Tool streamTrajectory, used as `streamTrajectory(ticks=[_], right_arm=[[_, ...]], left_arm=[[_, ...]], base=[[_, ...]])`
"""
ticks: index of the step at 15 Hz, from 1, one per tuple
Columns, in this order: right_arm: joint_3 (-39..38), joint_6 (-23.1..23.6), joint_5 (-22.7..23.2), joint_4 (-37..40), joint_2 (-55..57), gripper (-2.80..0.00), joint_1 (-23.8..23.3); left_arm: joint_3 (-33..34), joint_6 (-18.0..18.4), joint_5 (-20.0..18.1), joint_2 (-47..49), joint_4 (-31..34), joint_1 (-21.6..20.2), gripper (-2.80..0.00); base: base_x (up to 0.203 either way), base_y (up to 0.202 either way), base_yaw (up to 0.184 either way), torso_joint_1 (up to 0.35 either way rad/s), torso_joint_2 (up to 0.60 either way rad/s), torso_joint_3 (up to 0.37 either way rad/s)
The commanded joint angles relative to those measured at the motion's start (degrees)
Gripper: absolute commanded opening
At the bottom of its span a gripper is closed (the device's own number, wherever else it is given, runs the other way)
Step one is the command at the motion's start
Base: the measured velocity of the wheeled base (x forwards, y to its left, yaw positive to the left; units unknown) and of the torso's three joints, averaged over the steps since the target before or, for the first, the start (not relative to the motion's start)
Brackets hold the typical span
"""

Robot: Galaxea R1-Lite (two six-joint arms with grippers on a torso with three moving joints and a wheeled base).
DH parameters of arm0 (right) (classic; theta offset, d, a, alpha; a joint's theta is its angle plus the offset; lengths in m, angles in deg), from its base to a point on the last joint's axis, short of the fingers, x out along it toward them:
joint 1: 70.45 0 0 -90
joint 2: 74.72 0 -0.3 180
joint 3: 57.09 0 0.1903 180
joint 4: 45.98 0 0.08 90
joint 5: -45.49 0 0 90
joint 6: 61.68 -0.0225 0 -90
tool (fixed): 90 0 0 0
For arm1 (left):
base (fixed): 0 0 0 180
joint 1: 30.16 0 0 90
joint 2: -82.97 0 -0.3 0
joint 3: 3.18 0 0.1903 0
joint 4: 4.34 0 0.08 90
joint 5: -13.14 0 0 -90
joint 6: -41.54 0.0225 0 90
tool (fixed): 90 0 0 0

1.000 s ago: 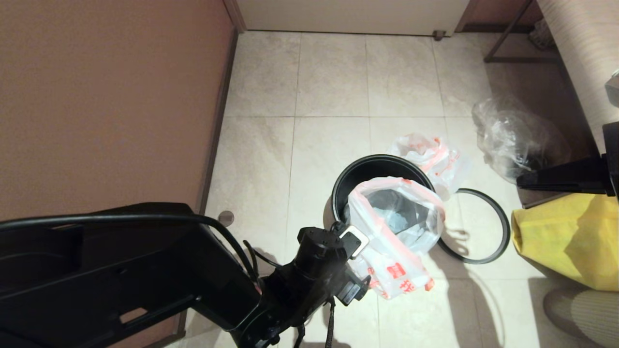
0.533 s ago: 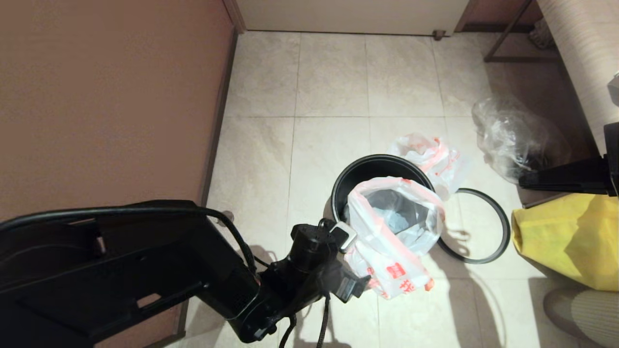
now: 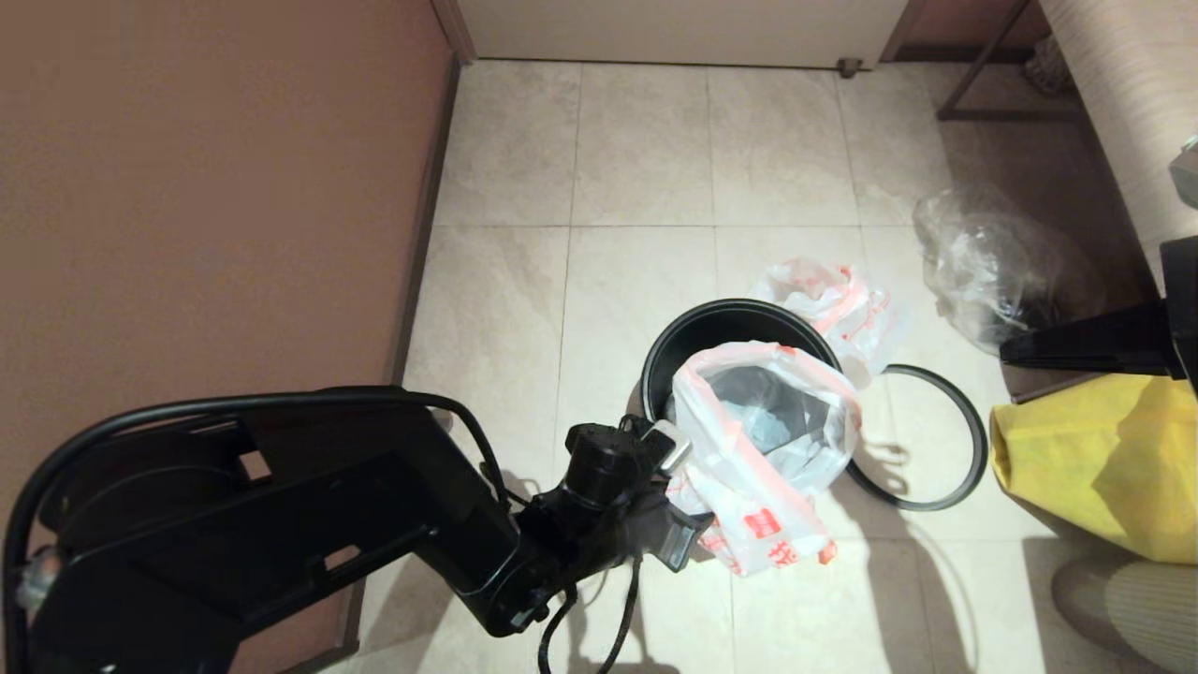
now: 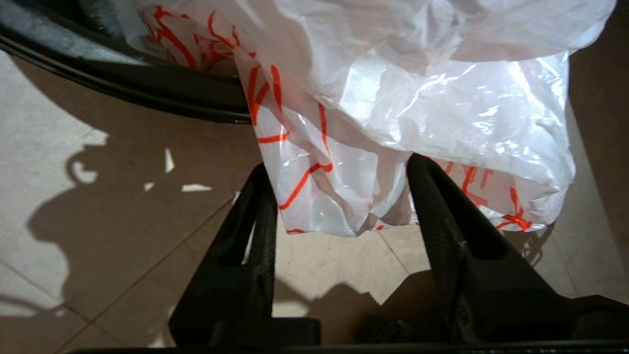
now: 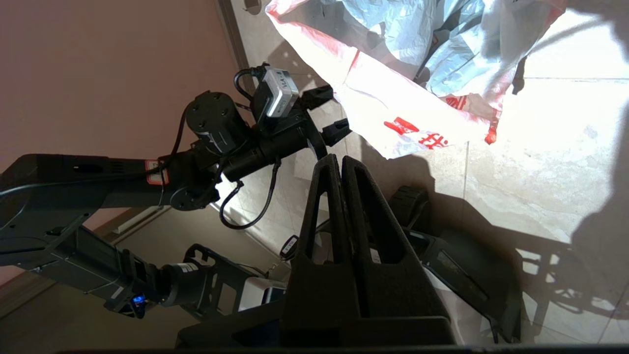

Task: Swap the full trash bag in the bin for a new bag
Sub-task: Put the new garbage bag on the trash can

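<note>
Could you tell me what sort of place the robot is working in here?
Probably a tiled indoor corner of a room: pale beige floor tiles, a reddish-brown wall panel, and a small round black plastic bin standing on the floor.

Full trash bag [image 3: 763,449] draped over near rim of black bin [image 3: 711,328], bulging; limp new bag [image 3: 828,304] crumpled at far-right rim; black ring [image 3: 969,449] flat on floor

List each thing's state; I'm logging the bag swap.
full trash bag: bulging, slumped over bin rim
bin: upright, ring off
black ring: flat on floor
new bag: crumpled behind bin
left gripper: open, straddling full bag's fold
right gripper: shut, empty
</note>
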Motion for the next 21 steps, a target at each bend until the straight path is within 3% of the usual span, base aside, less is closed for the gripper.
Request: streamTrajectory(ticks=[1,6,11,16,21], right_arm=[[0.1,-0.1,0.2,0.2,0.2,-2.80,0.1],[0.1,-0.1,-0.2,0.9,-0.4,-2.80,0.0],[0.2,-0.1,-0.8,1.6,-0.7,-2.80,0.2],[0.1,-0.1,-0.8,1.5,-0.9,-2.80,0.4],[0.1,0.0,-0.5,1.2,-0.9,-2.80,0.5]], left_arm=[[0.3,-0.3,-0.3,0.2,-0.3,0.4,-2.80],[1.9,-1.5,-0.4,-1.5,-0.3,1.3,-2.80],[2.2,-1.2,0.5,-9.9,-0.2,2.4,-2.80],[-11.1,-0.7,7.0,-3.0,0.2,1.0,-2.80],[-29.3,3.0,14.3,9.6,3.0,-1.3,-2.80]], base=[[0.000,0.000,0.000,0.000,0.00,0.000],[0.000,0.000,0.000,0.000,0.00,0.000],[0.000,0.000,0.000,0.000,0.00,0.000],[0.000,0.000,0.000,0.000,0.00,0.000],[0.000,0.000,0.000,0.000,0.00,0.000]])
